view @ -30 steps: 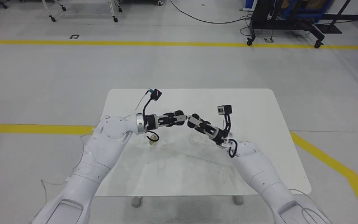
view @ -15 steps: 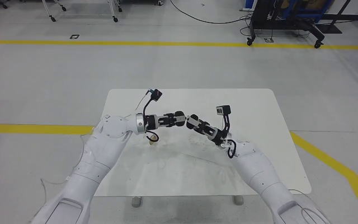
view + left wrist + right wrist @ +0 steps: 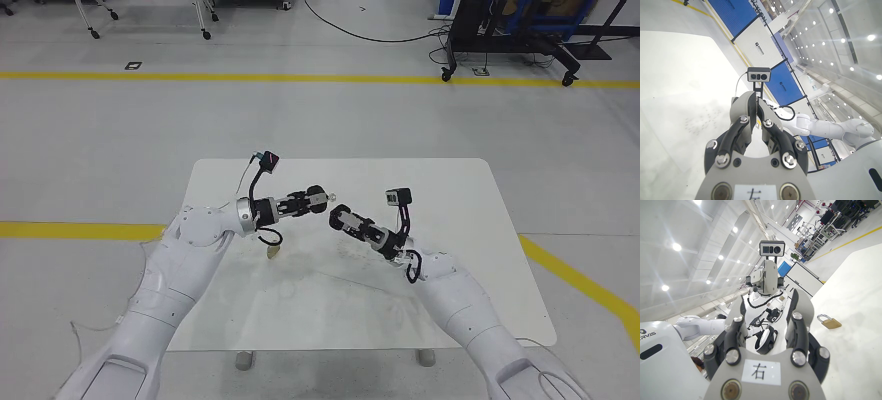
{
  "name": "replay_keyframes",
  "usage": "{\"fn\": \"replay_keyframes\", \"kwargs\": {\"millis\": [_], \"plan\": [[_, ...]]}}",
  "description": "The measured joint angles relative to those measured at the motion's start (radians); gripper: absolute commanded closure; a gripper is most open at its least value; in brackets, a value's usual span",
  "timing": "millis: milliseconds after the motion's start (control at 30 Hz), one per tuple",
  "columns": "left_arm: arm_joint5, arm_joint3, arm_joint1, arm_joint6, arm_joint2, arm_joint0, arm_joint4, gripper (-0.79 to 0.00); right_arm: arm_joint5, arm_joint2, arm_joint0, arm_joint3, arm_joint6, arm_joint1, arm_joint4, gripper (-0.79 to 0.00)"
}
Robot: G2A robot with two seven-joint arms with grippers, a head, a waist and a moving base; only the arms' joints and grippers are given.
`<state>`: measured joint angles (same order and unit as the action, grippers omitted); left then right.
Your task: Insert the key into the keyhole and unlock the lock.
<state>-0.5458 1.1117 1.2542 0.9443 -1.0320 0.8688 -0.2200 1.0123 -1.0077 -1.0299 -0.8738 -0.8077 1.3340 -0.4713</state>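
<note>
Padlock (image 3: pixel 829 322): brass body, silver shackle. Table (image 3: pixel 857 291): white, faint grey scuffs. Left gripper (image 3: pixel 756 97), right gripper (image 3: pixel 768 295): grey fingers, black ribbed pads.

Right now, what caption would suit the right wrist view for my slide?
Open right hand faces the shut left hand above the white table, where a brass padlock lies flat.

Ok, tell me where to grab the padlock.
Probably the brass body of the padlock, pinched across its side edges from above: it lies flat on the table, so its underside is unreachable, and the thin shackle would let it swing.
</note>
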Motion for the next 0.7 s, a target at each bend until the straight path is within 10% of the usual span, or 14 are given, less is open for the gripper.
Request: {"fn": "replay_keyframes", "kwargs": {"millis": [467, 567, 700], "plan": [[0.081, -0.012, -0.026, 0.356, -0.011, -0.014, -0.110, 0.000, -0.176, -0.030, -0.005, -0.031, -0.160, -0.036, 0.042, -0.773], [0.076, -0.021, -0.030, 0.395, -0.012, -0.020, -0.110, 0.000, -0.204, -0.056, -0.020, -0.065, -0.205, -0.049, -0.020, -0.379], [0.084, -0.001, -0.033, 0.415, 0.013, -0.017, -0.096, 0.000, -0.264, -0.071, -0.043, -0.104, -0.264, -0.066, -0.073, -0.302]]}}
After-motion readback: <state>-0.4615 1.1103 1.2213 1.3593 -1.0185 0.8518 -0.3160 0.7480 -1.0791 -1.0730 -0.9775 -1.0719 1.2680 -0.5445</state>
